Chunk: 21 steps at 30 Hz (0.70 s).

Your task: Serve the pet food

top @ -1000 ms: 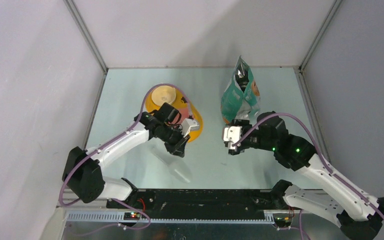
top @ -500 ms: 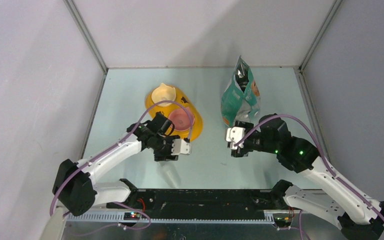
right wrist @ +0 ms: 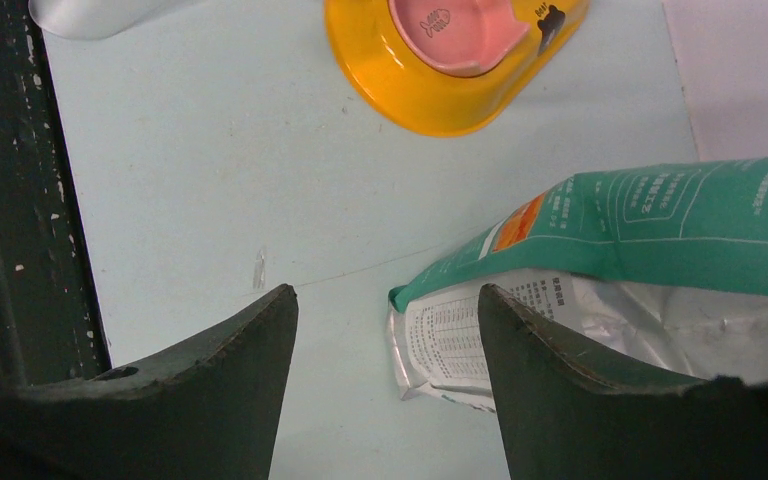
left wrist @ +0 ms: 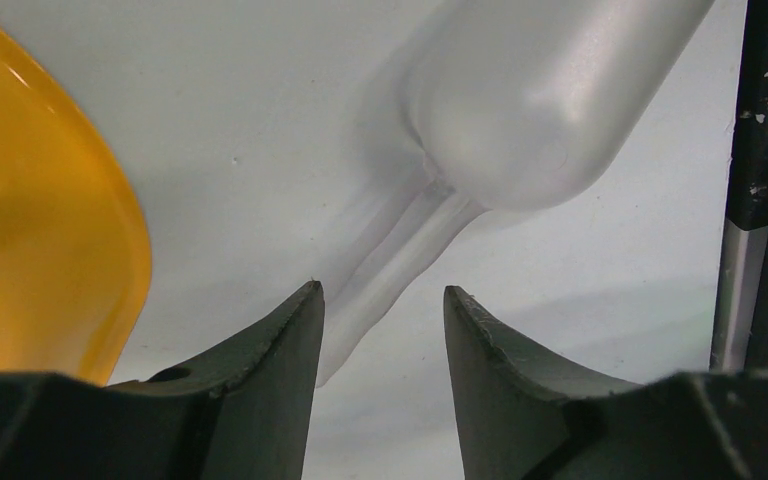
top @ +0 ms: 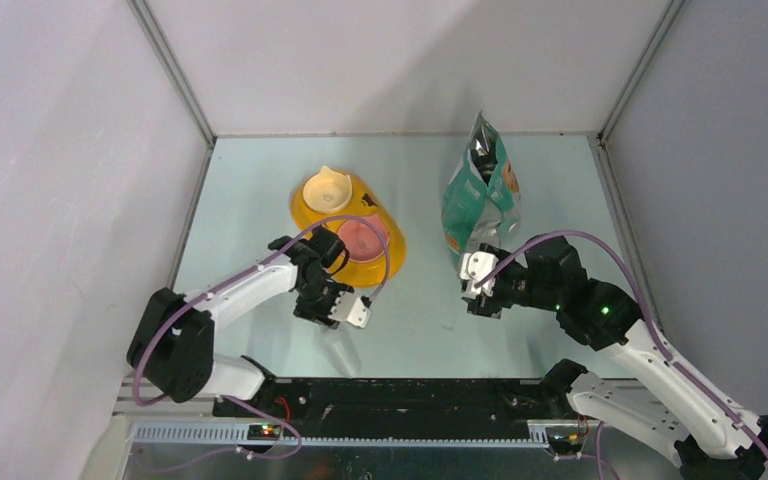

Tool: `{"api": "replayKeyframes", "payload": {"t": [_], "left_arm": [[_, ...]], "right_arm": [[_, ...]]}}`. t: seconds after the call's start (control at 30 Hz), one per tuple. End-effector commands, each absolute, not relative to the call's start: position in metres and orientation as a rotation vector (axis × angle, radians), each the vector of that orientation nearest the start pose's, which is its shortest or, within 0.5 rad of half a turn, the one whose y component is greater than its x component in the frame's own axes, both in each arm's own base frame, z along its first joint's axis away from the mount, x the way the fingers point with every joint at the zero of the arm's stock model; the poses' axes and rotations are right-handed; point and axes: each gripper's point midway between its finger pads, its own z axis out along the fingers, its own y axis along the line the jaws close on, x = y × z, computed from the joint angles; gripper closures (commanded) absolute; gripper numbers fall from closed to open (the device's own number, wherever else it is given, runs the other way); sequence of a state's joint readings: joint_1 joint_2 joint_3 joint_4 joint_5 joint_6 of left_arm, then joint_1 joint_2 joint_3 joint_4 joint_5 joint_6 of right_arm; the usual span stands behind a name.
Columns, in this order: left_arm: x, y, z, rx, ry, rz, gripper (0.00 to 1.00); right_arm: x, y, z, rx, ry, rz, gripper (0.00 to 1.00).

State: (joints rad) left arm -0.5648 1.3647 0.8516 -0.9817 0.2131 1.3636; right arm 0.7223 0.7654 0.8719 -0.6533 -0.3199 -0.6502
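Observation:
The green-and-white pouch (top: 480,195) stands upright at the back right; its lower corner shows in the right wrist view (right wrist: 650,215). No kibble shows. The clear plastic scoop (left wrist: 530,90) lies on the table, its handle (left wrist: 400,250) pointing at my left gripper (left wrist: 383,295). That gripper is open, low over the table, with the handle's end by its left finger, not gripped. From above, the left gripper (top: 343,322) is just in front of the yellow feeder (top: 300,212). My right gripper (top: 480,292) is open and empty in front of the pouch's base (right wrist: 387,295).
The yellow double-bowl feeder has a cream bowl (top: 326,187) and a pink bowl (top: 360,237), both without food; its rim also shows in the wrist views (left wrist: 50,220) (right wrist: 430,105). The black base rail (top: 400,395) runs along the near edge. Grey walls enclose the table.
My left gripper has moved to the left and come down at the scoop's handle. My right gripper has shifted slightly right, staying open.

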Motion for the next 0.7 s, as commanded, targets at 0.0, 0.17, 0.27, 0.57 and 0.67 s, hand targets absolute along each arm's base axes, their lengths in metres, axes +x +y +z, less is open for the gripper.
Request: {"api": "replayKeyframes", "payload": {"t": [0.0, 0.17, 0.27, 0.57, 0.67], "left_arm": [[0.196, -0.124, 0.048, -2.790, -1.784, 0.288, 0.46], [0.202, -0.121, 0.039, -2.777, -1.741, 0.252, 0.48], [0.195, -0.122, 0.033, -2.778, -1.692, 0.303, 0.46], [0.185, -0.123, 0.017, -2.774, -1.637, 0.348, 0.49], [0.187, -0.126, 0.017, -2.759, -1.652, 0.353, 0.55]], "right_arm": [[0.177, 0.196, 0.234, -1.429, 1.500, 0.400, 0.30], [0.180, 0.194, 0.235, -1.394, 1.519, 0.413, 0.30], [0.181, 0.193, 0.235, -1.390, 1.524, 0.410, 0.30], [0.182, 0.195, 0.234, -1.386, 1.533, 0.422, 0.29], [0.183, 0.195, 0.234, -1.386, 1.533, 0.423, 0.29]]}}
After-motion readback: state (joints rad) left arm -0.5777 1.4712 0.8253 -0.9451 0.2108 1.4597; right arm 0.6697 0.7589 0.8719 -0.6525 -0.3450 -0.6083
